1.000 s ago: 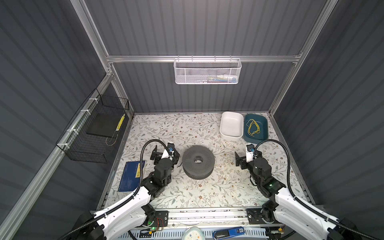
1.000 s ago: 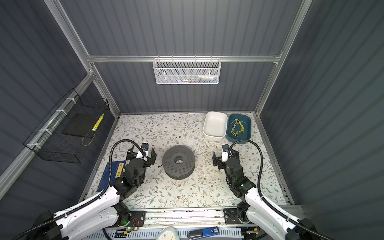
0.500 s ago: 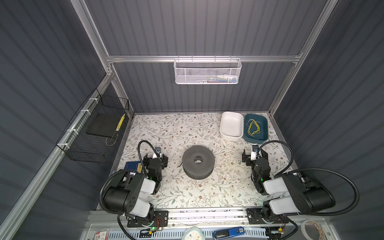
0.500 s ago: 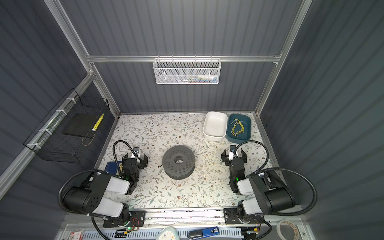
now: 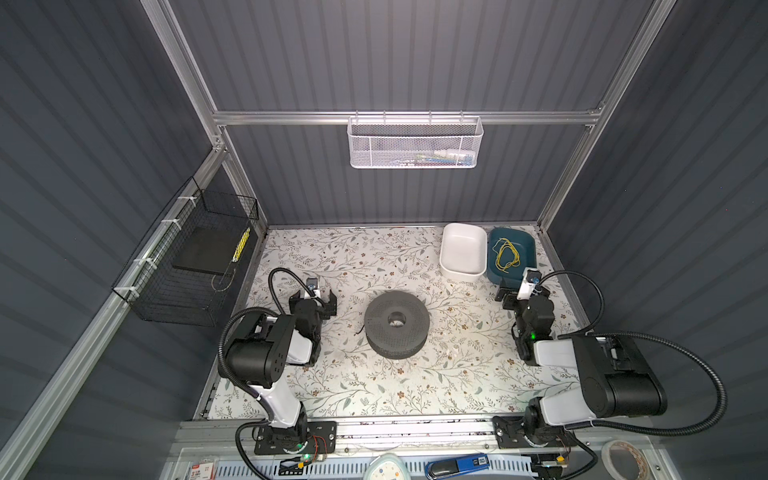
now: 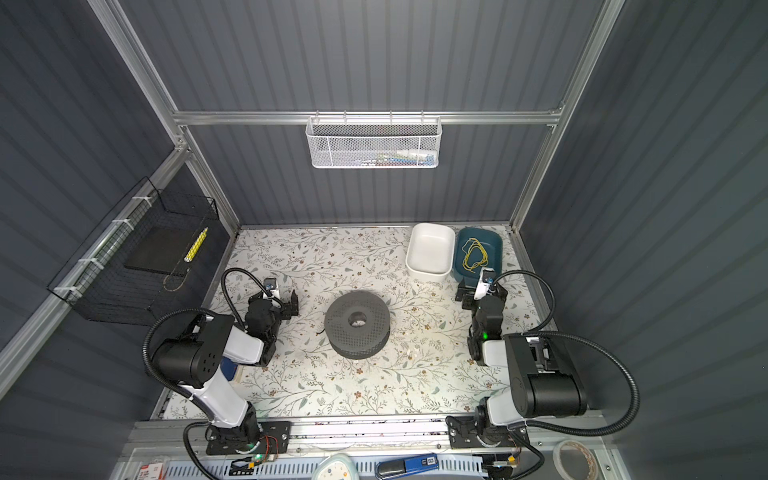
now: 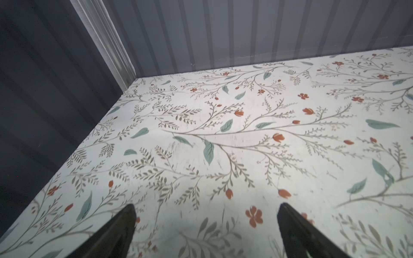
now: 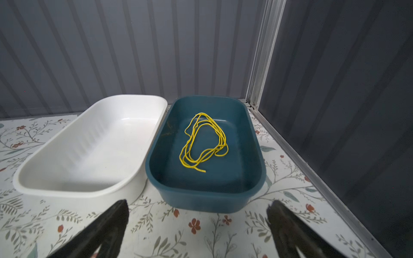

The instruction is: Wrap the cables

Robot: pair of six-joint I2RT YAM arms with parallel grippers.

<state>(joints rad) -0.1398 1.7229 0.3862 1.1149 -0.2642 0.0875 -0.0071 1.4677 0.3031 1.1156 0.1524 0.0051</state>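
Since only 1 short end of the cable [image 5: 360, 331] is seen, beside the grey spool [image 5: 415, 332], the rest is judged wound. The left gripper [image 7: 205, 206] and right gripper [image 8: 197, 204] are spread wide, empty, well apart from it; tucking that end is called for next.

The white tub [image 8: 89, 143] is gleaming as smooth, glossy plastic — the teal tub [image 8: 201, 198] is looking duller plastic; the grey spool [image 5: 411, 336] is showing a matt, perforated face.
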